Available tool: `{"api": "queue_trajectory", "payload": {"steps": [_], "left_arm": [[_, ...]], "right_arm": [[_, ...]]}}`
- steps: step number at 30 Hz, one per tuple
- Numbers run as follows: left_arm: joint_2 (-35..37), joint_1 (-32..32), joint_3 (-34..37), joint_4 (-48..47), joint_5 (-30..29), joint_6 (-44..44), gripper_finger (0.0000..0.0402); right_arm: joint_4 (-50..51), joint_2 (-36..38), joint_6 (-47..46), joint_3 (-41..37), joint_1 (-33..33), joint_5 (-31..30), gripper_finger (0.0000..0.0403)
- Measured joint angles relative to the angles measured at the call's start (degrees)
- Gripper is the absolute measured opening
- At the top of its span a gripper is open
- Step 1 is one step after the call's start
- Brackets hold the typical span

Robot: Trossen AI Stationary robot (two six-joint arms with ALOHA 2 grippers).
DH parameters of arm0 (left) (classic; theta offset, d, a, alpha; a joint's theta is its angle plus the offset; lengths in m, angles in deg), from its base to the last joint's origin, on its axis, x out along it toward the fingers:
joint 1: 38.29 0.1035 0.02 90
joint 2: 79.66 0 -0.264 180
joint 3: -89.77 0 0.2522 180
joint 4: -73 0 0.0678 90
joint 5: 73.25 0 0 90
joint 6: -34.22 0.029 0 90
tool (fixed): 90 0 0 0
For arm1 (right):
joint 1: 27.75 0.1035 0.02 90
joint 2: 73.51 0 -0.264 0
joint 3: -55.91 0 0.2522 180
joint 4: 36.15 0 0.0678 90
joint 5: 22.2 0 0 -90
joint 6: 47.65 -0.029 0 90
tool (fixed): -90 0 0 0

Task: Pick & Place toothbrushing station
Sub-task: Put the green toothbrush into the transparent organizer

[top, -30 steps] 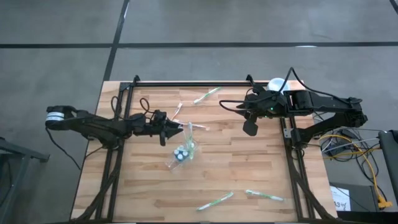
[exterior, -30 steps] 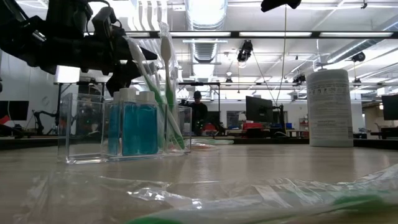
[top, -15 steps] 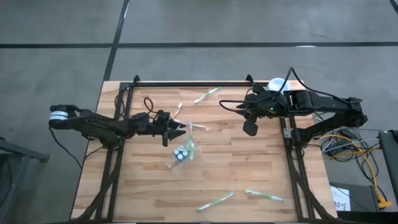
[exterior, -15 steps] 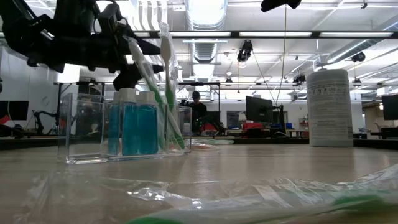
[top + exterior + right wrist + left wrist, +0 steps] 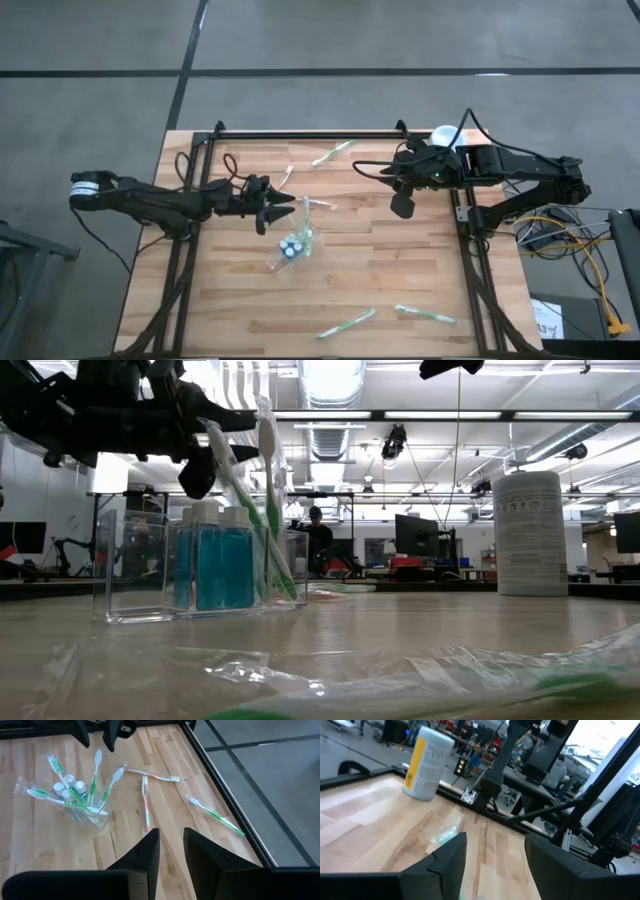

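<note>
A clear holder (image 5: 293,245) stands mid-table with blue bottles (image 5: 222,565) and several toothbrushes (image 5: 95,777) leaning in it. My left gripper (image 5: 280,210) points level toward the table's right edge, just left of the holder. It is open, and its fingers stand above and below the upper end of the leftmost toothbrush (image 5: 212,438). My right gripper (image 5: 402,207) hangs high over the right half of the table. It is tilted down, with a narrow empty gap between its fingers (image 5: 147,854). My left gripper's open fingers (image 5: 228,420) straddle the upper end of one toothbrush (image 5: 210,430), which leans in the holder. I cannot tell whether either finger touches it.
Loose toothbrushes lie on the wood: one (image 5: 333,153) near the far edge, two (image 5: 347,322) (image 5: 425,314) near the front edge, and orange ones (image 5: 146,802) beside the holder. A wipes canister (image 5: 530,532) stands at the far right. Crumpled clear wrapping (image 5: 400,680) lies before the low camera.
My left gripper's fingers have spread wider apart around the toothbrush's upper end and have rolled a little. The toothbrush stays leaning in the holder.
</note>
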Motion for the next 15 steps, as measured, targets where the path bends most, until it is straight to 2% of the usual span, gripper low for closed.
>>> {"api": "queue_trajectory", "payload": {"steps": [7,11,15], "left_arm": [[7.0,0.0,-1.3,-12.0,-3.5,-2.2,0.0204],[10.5,0.0,-5.3,-25.3,-5.7,-3.0,0.0204],[12.3,0.0,-13.4,-42.7,-7.9,-1.5,0.0204]], "right_arm": [[0.0,0.0,0.0,0.0,0.0,0.0,0.0082],[0.0,0.0,0.0,0.0,0.0,0.0,0.0082],[0.0,0.0,0.0,0.0,0.0,0.0,0.0082]]}}
